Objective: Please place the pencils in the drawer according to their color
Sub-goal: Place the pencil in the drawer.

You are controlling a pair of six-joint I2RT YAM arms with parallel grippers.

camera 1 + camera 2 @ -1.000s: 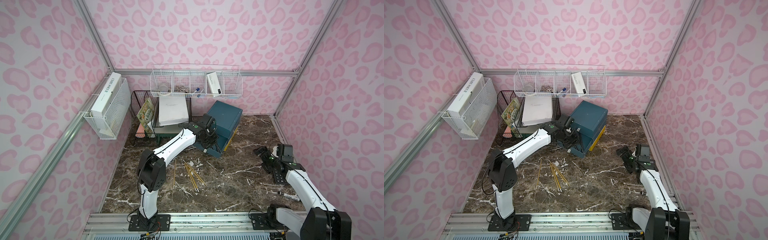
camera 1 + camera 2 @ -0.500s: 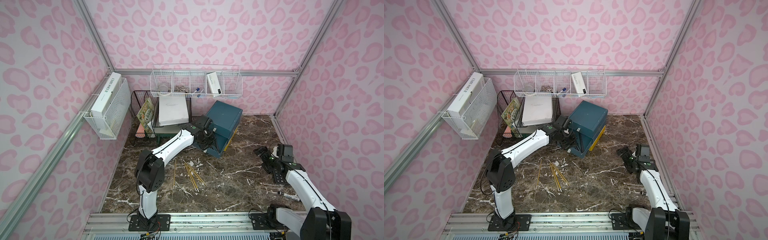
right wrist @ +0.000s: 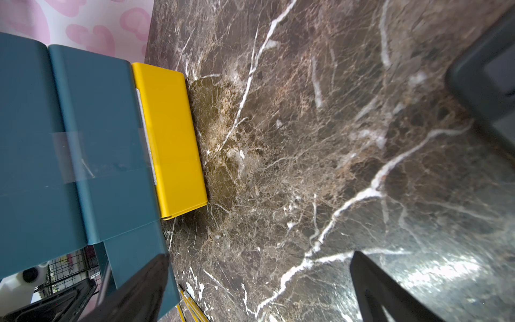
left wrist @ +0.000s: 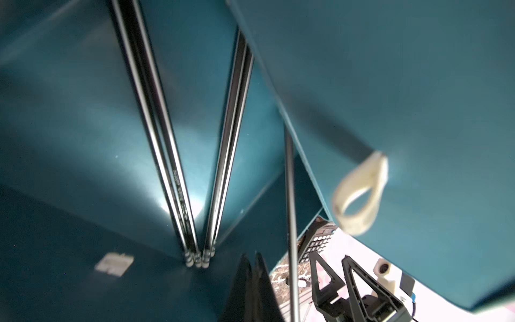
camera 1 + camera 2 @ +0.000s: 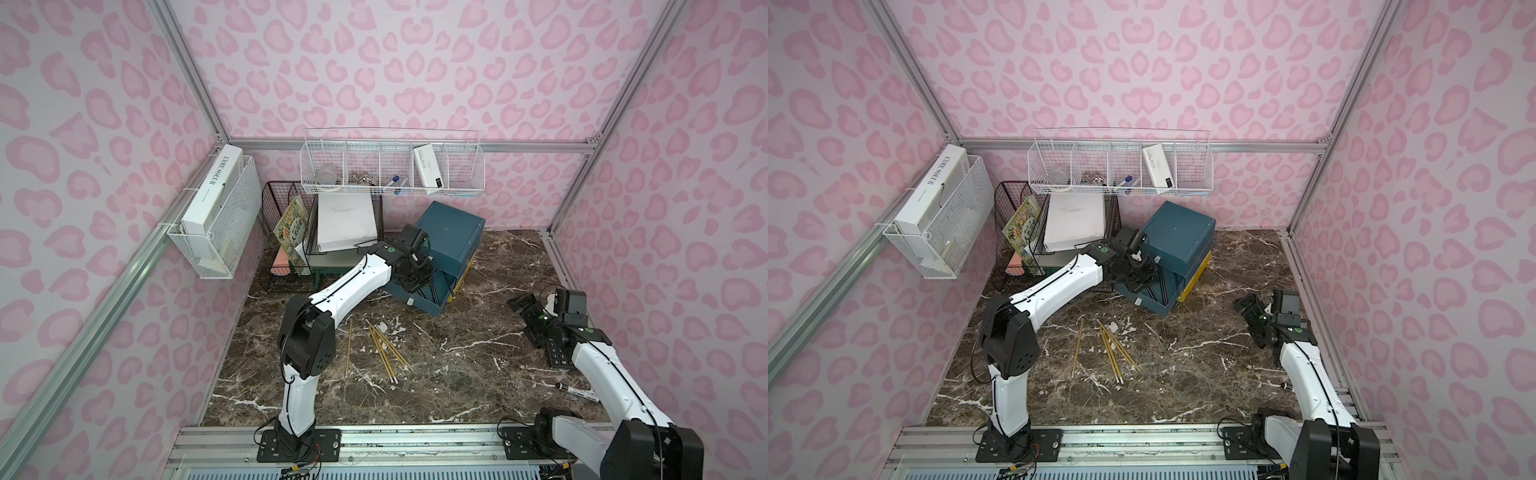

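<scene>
The drawer cabinet (image 5: 451, 232) (image 5: 1177, 237) is dark teal and stands tilted at the back, its yellow bottom drawer (image 3: 170, 139) pushed in. A teal drawer (image 5: 428, 299) is pulled out, and several black pencils (image 4: 172, 167) lie inside it. One more black pencil (image 4: 289, 212) leans along the drawer's side. My left gripper (image 5: 417, 277) (image 4: 252, 267) hangs over this drawer, shut, with nothing seen between its tips. Several yellow pencils (image 5: 384, 349) (image 5: 1113, 351) lie on the marble table. My right gripper (image 5: 524, 309) (image 3: 257, 264) rests low at the right, open and empty.
A calculator (image 5: 557, 353) and a black-capped marker (image 5: 577, 390) lie beside the right arm. A black wire file rack (image 5: 291, 232) with books stands left of the cabinet. A white wall basket (image 5: 392, 170) hangs above it, and a second basket (image 5: 216, 216) holds a book.
The left wrist has shifted slightly over the open drawer and stays shut. The right arm has not moved.
</scene>
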